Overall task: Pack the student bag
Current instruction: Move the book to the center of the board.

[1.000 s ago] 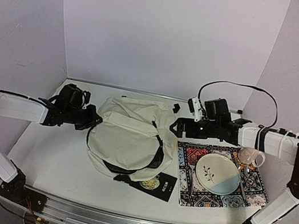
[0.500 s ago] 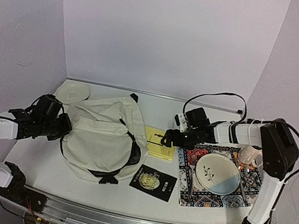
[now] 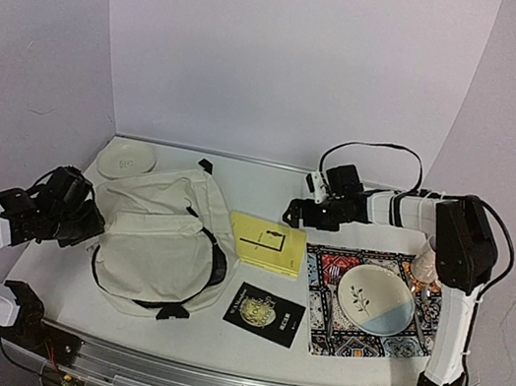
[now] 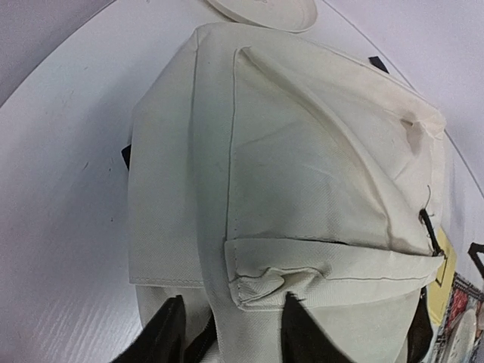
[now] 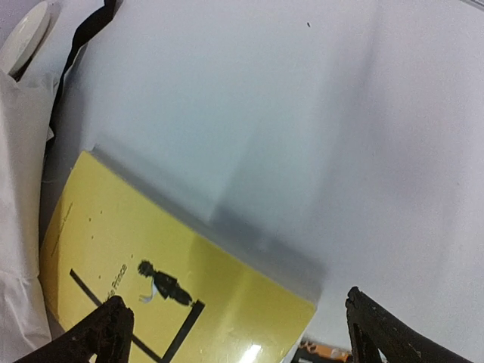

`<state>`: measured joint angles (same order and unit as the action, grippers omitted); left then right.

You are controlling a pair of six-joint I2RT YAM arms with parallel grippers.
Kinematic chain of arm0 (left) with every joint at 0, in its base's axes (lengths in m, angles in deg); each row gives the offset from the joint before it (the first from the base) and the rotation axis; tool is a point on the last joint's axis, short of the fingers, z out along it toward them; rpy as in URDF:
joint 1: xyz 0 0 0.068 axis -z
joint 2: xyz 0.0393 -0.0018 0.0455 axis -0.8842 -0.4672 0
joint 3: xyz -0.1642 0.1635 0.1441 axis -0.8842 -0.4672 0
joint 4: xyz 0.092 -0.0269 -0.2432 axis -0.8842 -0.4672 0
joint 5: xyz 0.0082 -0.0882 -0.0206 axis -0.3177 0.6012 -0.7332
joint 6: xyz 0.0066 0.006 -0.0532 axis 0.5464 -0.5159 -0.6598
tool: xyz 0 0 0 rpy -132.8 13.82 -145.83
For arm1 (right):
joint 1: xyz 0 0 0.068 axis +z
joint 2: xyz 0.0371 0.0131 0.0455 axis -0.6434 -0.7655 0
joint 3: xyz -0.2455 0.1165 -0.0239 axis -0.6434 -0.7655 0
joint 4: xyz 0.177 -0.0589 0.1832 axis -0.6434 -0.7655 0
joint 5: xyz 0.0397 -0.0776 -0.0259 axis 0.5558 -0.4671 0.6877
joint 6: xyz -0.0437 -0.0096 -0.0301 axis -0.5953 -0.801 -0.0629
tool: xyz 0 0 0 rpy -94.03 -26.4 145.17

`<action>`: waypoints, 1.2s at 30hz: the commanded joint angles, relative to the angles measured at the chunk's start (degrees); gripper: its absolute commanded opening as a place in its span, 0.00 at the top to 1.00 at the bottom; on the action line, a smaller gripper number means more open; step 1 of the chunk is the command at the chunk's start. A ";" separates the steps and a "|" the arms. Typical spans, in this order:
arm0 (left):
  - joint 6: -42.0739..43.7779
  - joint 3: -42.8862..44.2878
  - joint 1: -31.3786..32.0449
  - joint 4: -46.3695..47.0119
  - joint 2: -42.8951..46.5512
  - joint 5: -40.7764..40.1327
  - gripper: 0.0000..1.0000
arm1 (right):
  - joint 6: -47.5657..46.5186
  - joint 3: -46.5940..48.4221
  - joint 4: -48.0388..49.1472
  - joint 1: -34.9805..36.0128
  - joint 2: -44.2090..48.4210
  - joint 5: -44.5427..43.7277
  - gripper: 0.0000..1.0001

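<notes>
The student bag [image 3: 158,240] is a large cream backpack lying flat at the left of the table, also filling the left wrist view [image 4: 302,166]. My left gripper [image 3: 85,219] sits at its left edge. Its fingers stand apart astride a ridge of bag fabric [image 4: 231,329], not pinching it. A yellow book [image 3: 266,243] lies just right of the bag, and a black book [image 3: 264,314] lies in front of it. My right gripper [image 3: 297,210] hovers wide open over the yellow book's far corner [image 5: 246,333], holding nothing.
A patterned cloth mat [image 3: 342,340] at the right carries a plate [image 3: 376,300], with a glass cup [image 3: 426,273] at its far edge. A small white plate [image 3: 126,160] rests behind the bag. The right arm's cable loops above the back wall edge.
The left arm dragged the bag leftward, uncovering the yellow book, and its jaws have now parted. The right gripper hovered near the yellow book, staying open.
</notes>
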<state>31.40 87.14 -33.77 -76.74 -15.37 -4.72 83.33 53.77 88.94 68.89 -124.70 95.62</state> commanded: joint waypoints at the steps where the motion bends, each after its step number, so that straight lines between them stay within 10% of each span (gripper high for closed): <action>1: 3.34 6.00 -0.24 -0.85 -0.16 1.63 0.46 | -4.64 5.64 -5.76 0.26 -5.27 1.79 0.02; 13: 5.85 15.43 2.49 3.79 -11.03 17.51 0.33 | -5.10 2.48 -9.03 0.81 -4.85 15.26 0.16; 36: 3.62 34.06 29.67 17.49 -47.67 18.20 0.33 | -0.87 -15.31 -6.26 5.88 8.68 21.06 0.48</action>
<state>35.05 117.67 -6.02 -61.37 -58.83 12.37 81.10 37.95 83.10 74.85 -117.53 115.92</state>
